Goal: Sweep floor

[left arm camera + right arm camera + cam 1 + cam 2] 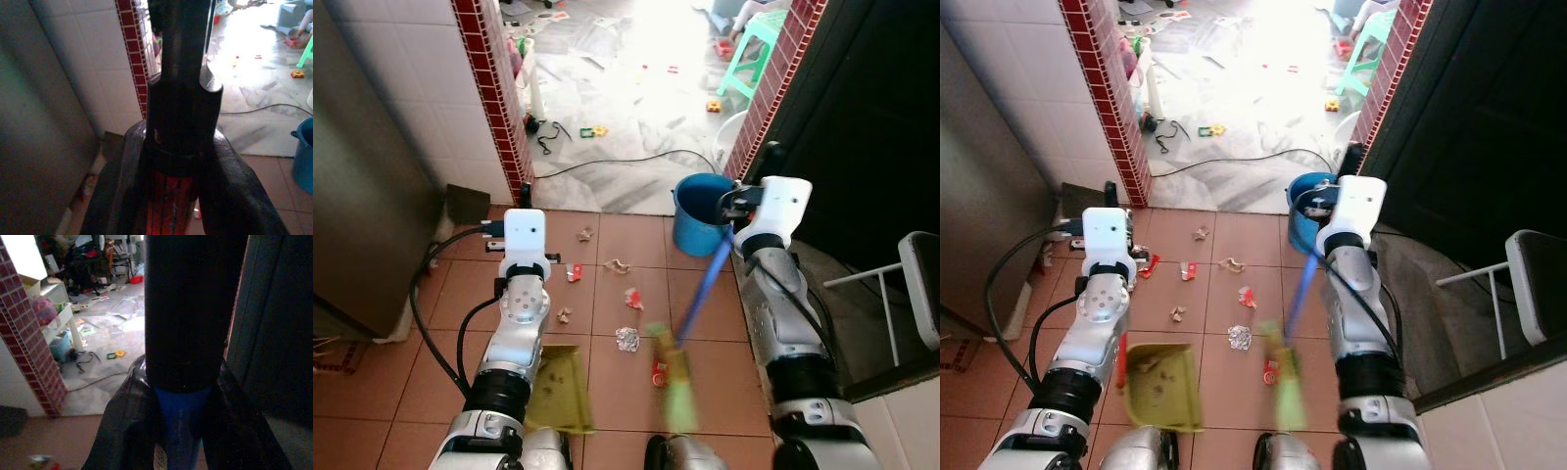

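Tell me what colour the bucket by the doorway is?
The bucket is blue. It shows best in the left eye view.

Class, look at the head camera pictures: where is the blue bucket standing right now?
The blue bucket stands on the tiled floor at the doorway threshold, ahead and to the robot's right, beside the red brick pillar.

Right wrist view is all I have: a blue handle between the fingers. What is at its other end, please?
Observer: The blue-handled broom's green bristle head, blurred, low over the terracotta floor tiles.
Operator: Where is litter?
Observer: A crumpled silver foil piece lies just left of the bristles.
Operator: And the dustpan?
Observer: The left gripper holds the yellow-green plastic dustpan by its red handle, low, left of the foil.
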Robot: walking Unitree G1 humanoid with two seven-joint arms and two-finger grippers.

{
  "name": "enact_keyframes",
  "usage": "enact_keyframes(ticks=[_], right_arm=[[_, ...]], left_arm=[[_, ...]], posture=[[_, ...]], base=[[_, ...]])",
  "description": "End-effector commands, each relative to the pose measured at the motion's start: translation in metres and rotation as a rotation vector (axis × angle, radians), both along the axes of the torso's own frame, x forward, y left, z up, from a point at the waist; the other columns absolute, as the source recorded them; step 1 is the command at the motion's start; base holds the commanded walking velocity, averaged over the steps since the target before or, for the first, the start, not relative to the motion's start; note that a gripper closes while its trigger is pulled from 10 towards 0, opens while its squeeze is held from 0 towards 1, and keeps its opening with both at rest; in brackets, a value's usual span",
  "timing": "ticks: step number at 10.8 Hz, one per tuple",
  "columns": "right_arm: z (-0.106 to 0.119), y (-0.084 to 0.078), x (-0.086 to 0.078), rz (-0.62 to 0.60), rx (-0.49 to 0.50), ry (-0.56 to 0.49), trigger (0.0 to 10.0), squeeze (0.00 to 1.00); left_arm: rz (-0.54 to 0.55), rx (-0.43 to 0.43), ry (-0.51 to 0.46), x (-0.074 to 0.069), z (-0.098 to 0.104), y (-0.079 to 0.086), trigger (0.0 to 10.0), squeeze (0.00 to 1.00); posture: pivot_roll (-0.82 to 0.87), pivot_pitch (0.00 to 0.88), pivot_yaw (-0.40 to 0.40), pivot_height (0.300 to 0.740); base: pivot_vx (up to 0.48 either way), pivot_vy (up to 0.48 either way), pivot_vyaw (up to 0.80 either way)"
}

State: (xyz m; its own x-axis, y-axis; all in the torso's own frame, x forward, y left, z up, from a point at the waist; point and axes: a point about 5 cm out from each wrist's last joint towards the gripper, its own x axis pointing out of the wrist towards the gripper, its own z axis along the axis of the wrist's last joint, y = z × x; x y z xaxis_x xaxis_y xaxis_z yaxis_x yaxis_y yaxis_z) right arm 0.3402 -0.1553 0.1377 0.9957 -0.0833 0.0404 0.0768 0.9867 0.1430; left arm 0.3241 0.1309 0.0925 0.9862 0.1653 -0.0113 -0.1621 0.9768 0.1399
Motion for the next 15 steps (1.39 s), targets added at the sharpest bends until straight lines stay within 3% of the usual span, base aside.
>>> enact_keyframes(ticks=[1, 3, 4, 7, 9, 10, 12, 13, 15], right_arm=[[0.009, 0.004, 0.004, 0.019, 0.052, -0.026, 10.0, 0.00], [0.024, 0.020, 0.006, 0.097, 0.123, -0.069, 10.0, 0.00], [0.025, 0.021, 0.006, 0.107, 0.121, -0.072, 10.0, 0.00], [0.037, 0.035, 0.009, 0.194, 0.250, -0.068, 10.0, 0.00], [0.069, 0.044, 0.012, 0.301, 0.347, -0.128, 10.0, 0.00], [0.077, 0.045, 0.013, 0.317, 0.339, -0.150, 10.0, 0.00], [0.103, 0.038, 0.014, 0.349, 0.211, -0.259, 10.0, 0.00], [0.119, 0.028, 0.012, 0.329, 0.075, -0.347, 10.0, 0.00], [0.112, 0.013, 0.010, 0.273, -0.030, -0.353, 10.0, 0.00]], left_arm=[[-0.019, -0.074, 0.056, -0.003, -0.012, -0.011, 10.0, 0.00], [-0.025, -0.117, 0.061, 0.000, -0.017, -0.018, 10.0, 0.00], [-0.025, -0.115, 0.061, 0.000, -0.017, -0.019, 10.0, 0.00], [-0.038, -0.126, 0.076, 0.000, -0.021, -0.021, 10.0, 0.00], [-0.042, -0.133, 0.079, 0.001, -0.023, -0.021, 10.0, 0.00], [-0.044, -0.134, 0.079, 0.001, -0.023, -0.021, 10.0, 0.00], [-0.048, -0.135, 0.080, 0.001, -0.024, -0.022, 10.0, 0.00], [-0.067, -0.137, 0.088, 0.001, -0.025, -0.024, 10.0, 0.00], [-0.224, -0.166, 0.141, 0.000, -0.030, -0.042, 10.0, 0.00]], posture=[[-0.02, 0.078, -0.055, 0.740], [-0.03, 0.080, -0.058, 0.740], [-0.03, 0.080, -0.058, 0.740], [-0.03, 0.080, -0.055, 0.740], [-0.04, 0.080, -0.053, 0.740], [-0.04, 0.080, -0.052, 0.740], [-0.04, 0.078, -0.049, 0.740], [-0.04, 0.078, -0.049, 0.740], [-0.04, 0.079, -0.046, 0.740]], base=[[0.000, 0.000, 0.00], [0.000, 0.000, 0.00], [0.000, 0.000, 0.00], [0.000, 0.000, 0.00], [0.000, 0.000, 0.00], [0.000, 0.000, 0.00], [0.000, 0.000, 0.00], [0.000, 0.000, 0.00], [0.000, 0.000, 0.00]])
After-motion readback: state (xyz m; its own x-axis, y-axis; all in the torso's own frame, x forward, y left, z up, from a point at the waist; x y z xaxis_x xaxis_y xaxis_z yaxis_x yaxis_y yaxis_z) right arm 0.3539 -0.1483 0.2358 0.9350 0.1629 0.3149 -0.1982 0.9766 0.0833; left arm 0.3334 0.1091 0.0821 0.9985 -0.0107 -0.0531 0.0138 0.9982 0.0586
